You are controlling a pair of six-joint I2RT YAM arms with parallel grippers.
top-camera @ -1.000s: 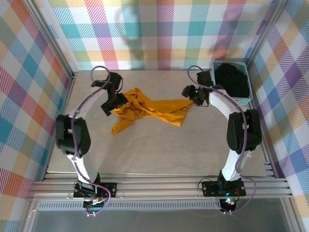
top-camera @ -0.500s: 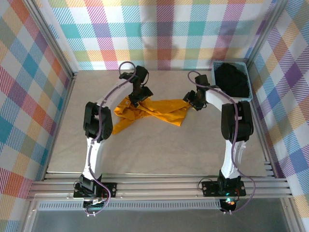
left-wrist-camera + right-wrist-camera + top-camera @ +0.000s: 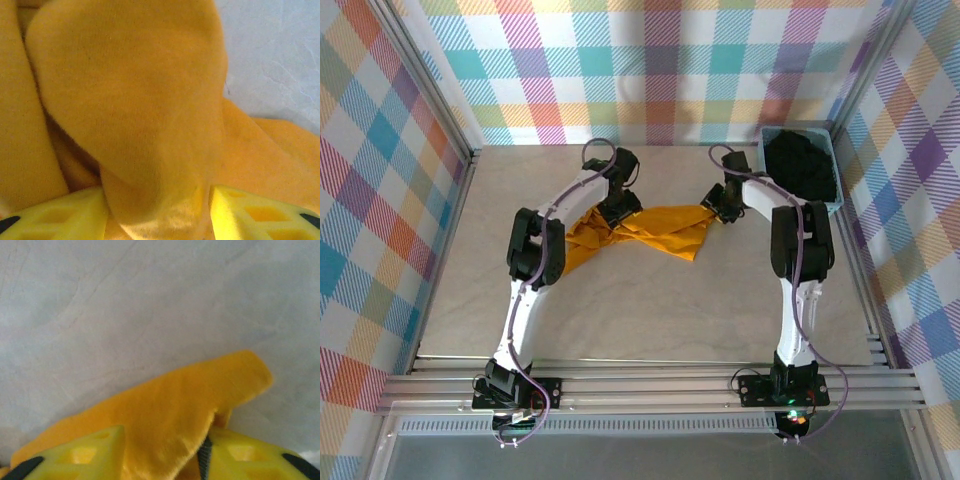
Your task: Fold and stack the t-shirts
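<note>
No legible text, label, brand, number or sign anywhere in these views.

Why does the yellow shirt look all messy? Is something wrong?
The shirt isn't flat: it lies bunched and twisted on the table, with a fold standing up between the left gripper's fingers and an edge between the right gripper's. Nothing looks torn. A black garment sits heaped in the basket.

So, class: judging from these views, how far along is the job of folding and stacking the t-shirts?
Done: nothing looks folded or stacked. The orange shirt lies crumpled on the table, and the black garment sits in the blue basket. In hand: the left pincer has a fold of orange cloth between its fingers, and the right pincer has a shirt edge. Left: spreading, folding and stacking both.
</note>
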